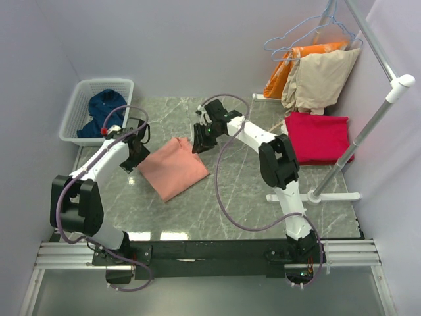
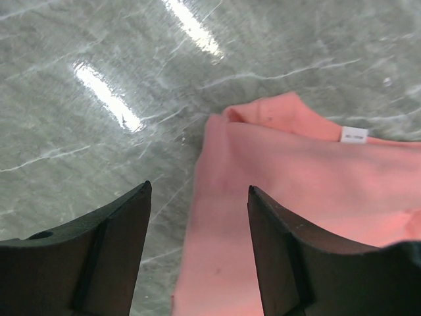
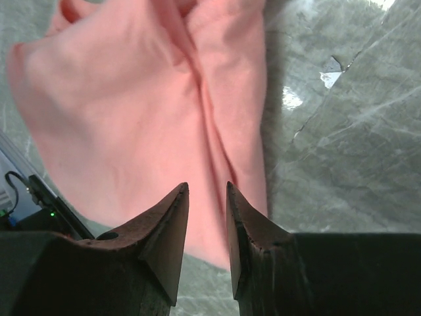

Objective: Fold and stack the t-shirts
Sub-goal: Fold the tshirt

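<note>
Top external view: a salmon-pink t-shirt [image 1: 174, 168] lies folded into a rough rectangle on the grey marble table [image 1: 243, 197], a little left of the middle and turned at an angle. The left gripper [image 1: 136, 157] is just beside its left corner. The right gripper [image 1: 199, 141] is at its far right corner, so the shirt is between the two arms. A navy-blue t-shirt [image 1: 105, 108] is crumpled inside the white basket [image 1: 74, 122] at the far left corner of the table. A crimson-red t-shirt [image 1: 319, 138] lies folded flat at the far right side, well apart from the pink one. Behind it an orange garment [image 1: 279, 76] and a beige garment [image 1: 322, 79] hang on wire hangers [image 1: 309, 33], and a white rack pole [image 1: 368, 130] crosses over the right edge.

Left wrist view: the two black fingers are spread wide and hold nothing. Between them I see bare marble and the left edge of the pink shirt. The white neck label [image 2: 354, 135] is at the collar, to the right. Whether the fingertips touch the table I cannot tell.

Right wrist view: the fingers are part open, with a clear gap between the tips. They are over the pink cloth, and a raised crease of the shirt runs toward the gap. No cloth is pinched there.
</note>
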You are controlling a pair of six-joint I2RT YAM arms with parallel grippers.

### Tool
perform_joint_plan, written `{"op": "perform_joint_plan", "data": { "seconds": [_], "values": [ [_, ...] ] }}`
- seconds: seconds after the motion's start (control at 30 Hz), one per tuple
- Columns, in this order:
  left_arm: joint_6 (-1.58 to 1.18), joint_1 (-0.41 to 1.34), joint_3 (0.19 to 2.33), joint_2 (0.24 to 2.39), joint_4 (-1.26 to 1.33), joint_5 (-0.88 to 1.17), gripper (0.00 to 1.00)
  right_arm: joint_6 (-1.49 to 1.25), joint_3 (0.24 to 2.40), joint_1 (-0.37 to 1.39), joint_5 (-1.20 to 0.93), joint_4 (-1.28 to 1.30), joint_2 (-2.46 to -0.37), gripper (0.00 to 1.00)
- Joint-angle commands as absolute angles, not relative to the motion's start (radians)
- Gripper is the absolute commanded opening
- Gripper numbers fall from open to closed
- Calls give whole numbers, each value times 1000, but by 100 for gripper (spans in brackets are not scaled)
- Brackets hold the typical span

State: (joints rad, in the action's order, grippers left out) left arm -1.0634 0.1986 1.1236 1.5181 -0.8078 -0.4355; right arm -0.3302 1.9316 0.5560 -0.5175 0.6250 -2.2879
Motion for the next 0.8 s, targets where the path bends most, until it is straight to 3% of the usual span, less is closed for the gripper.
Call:
{"op": "perform_joint_plan", "data": {
  "seconds": [0.0,0.2,0.77],
  "values": [
    [-1069,199,1108,1525,-795,-433,65,-304,1980,568,-540,607,-2319,37],
    [-1049,199,1141,1638,-746,-426,64,-305,2108,581,-557,658,-2408,37],
    [-1002,196,1259,1822,-664,-393,62,-295,2057,597,-588,673,-2422,36]
  ]
}}
